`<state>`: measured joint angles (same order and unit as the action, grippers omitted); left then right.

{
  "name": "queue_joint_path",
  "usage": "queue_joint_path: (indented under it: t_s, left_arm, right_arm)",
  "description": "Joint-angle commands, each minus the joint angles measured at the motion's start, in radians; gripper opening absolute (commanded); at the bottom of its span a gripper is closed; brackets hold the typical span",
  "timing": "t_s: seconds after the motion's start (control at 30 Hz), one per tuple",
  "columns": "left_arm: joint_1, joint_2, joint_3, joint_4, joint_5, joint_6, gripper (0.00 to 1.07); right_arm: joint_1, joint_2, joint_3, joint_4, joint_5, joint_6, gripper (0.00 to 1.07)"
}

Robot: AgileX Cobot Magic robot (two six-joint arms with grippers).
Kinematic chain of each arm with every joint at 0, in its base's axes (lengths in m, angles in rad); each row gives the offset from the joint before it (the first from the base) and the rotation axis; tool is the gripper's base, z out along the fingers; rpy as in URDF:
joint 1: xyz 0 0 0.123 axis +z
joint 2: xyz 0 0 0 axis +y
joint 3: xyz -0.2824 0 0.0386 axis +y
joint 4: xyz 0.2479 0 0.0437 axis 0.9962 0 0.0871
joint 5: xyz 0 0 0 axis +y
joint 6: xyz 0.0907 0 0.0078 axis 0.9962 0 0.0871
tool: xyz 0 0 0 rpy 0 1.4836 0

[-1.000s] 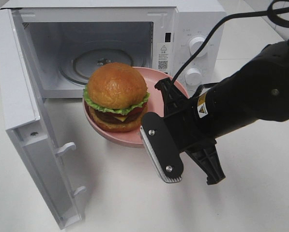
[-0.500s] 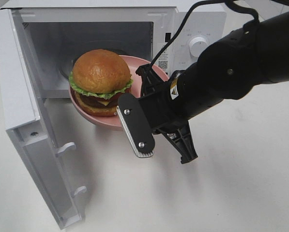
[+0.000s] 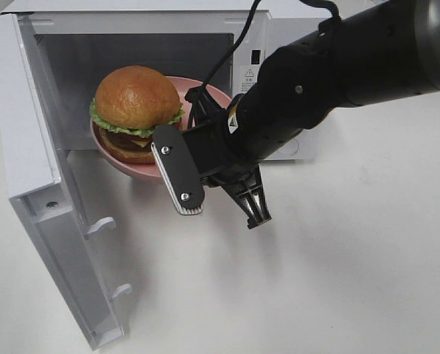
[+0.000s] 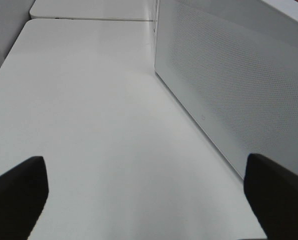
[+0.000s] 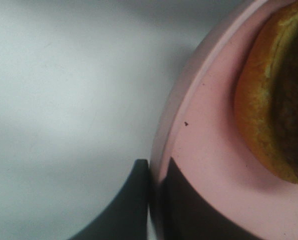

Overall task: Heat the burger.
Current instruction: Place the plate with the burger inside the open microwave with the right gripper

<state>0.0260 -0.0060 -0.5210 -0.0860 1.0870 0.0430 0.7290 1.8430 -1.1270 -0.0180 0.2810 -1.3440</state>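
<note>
The burger, with a golden-brown bun, green lettuce and a dark patty, sits on a pink round plate. My right gripper is shut on the plate's near rim and holds plate and burger in the open mouth of the white microwave, just above its floor. In the right wrist view the black fingers pinch the plate rim, with the burger's bottom bun just beyond. My left gripper is open and empty over the white table; it does not show in the exterior view.
The microwave door stands swung open at the left. The control knobs are hidden behind my right arm. The microwave's perforated side wall is close to my left gripper. White tabletop lies in front.
My right gripper has carried the plate and burger to the left, from in front of the microwave into its opening. The left arm has stayed still.
</note>
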Motion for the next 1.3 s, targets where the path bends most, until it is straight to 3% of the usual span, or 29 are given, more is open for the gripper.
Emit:
queue_joint_path:
  t_s: [0.03,0.83,1.3]
  left_arm:
    - [-0.007,-0.018,0.003,0.0,-0.014,0.0,1.0]
    - [-0.007,-0.018,0.003,0.0,-0.014,0.0,1.0]
    - [-0.007,-0.018,0.003,0.0,-0.014,0.0,1.0]
  right_arm:
    - [-0.006,0.015,-0.053,-0.005,-0.048,0.021,0.0]
    - [-0.006,0.205,-0.323,-0.135,0.033,0.217,0.0]
    - [-0.006,0.361,-0.599,-0.204,0.172,0.339,0.0]
